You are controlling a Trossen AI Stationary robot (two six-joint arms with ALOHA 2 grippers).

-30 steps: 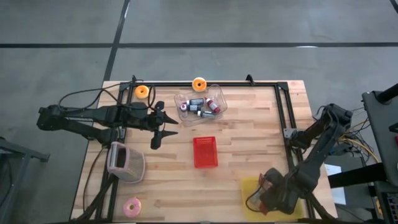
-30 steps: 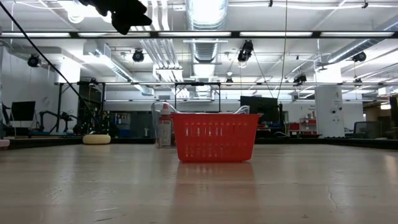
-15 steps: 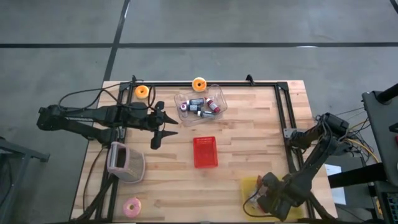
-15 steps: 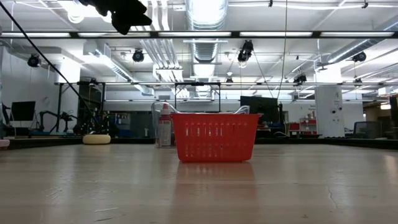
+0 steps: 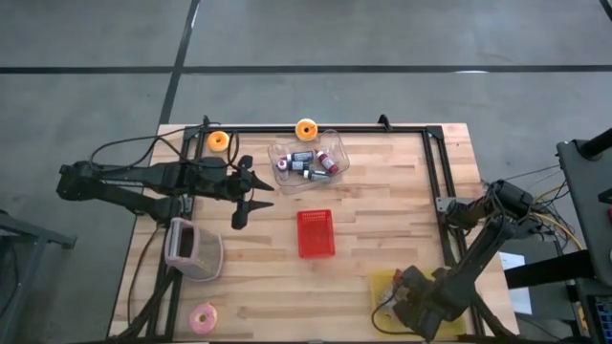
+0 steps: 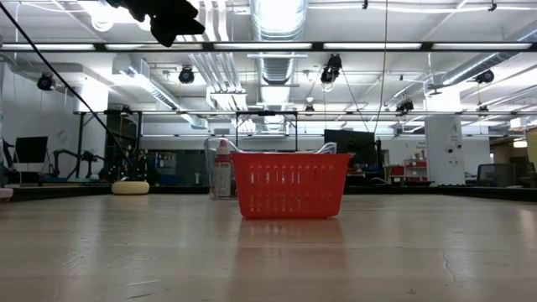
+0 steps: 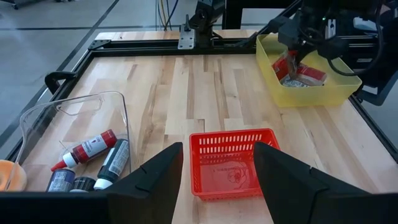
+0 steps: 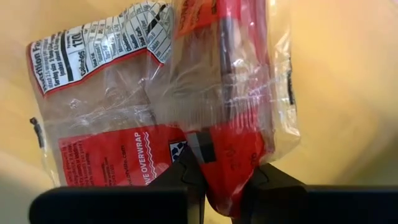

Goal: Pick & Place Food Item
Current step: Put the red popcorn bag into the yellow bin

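Note:
A yellow bin (image 5: pixel 382 285) stands at the table's near right corner, with red-and-clear food packets in it. My right gripper (image 5: pixel 407 298) points down into the bin, shut on one red packet (image 8: pixel 239 93). A second packet (image 8: pixel 99 81) with a nutrition label lies flat on the bin's floor beside it. The red basket (image 5: pixel 316 232) rests on its base mid-table. My left gripper (image 5: pixel 251 201) hangs open above the table, left of the basket, holding nothing. My right gripper pinches the red packet's wrapper (image 8: pixel 229 163) between its two fingers, coming from above and pointing down. The packet stands on edge below the fingers, inside the yellow bin (image 7: pixel 311 93). Whether its lower end rests on the other packet I cannot tell.
A clear tub (image 5: pixel 308 158) of small bottles sits at the far middle, with two orange rolls (image 5: pixel 219 140) (image 5: pixel 306 128) at the far edge. A pink-grey container (image 5: pixel 191 250) and a pink roll (image 5: pixel 203 317) lie near left. A black frame (image 5: pixel 435 172) rims the table.
My right gripper has sunk lower into the yellow bin, staying shut on the red packet, and its arm has folded down toward the table's near edge.

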